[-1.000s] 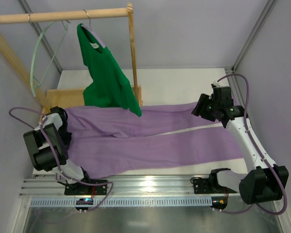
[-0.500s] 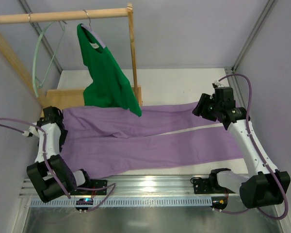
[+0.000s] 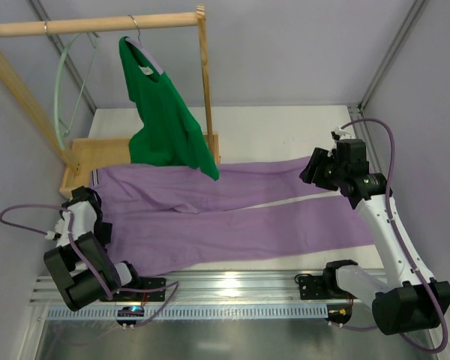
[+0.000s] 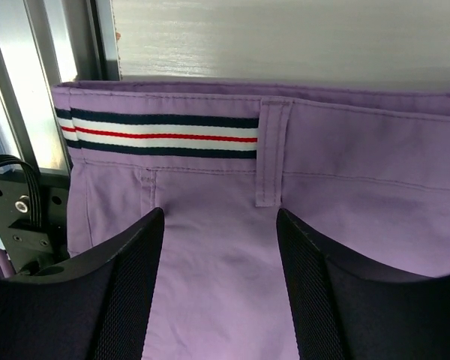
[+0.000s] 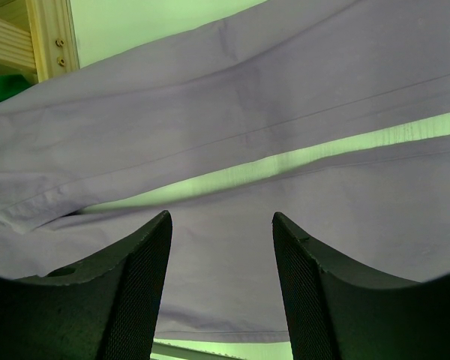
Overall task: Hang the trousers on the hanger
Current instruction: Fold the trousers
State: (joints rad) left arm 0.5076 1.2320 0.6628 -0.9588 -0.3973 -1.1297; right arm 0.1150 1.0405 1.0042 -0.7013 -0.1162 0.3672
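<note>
trousers (image 3: 232,214) spread flat, striped waistband just ahead of left gripper (image 4: 219,217) with wide, empty jaws, right gripper (image 5: 221,219) gaping empty over 2 legs, hanger (image 3: 56,105) on rail (image 3: 90,26) beside green top (image 3: 165,127)

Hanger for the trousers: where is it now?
Top view, upper left: the mint hanger hangs from the wooden rail, left of the green top, above the waistband end of the trousers.

I'm seeing the trousers (image 3: 232,221) lying as soft matt woven cloth, the rack (image 3: 90,25) showing bare pale wood, the left fingers (image 4: 127,292) showing black mesh-textured faces.
</note>
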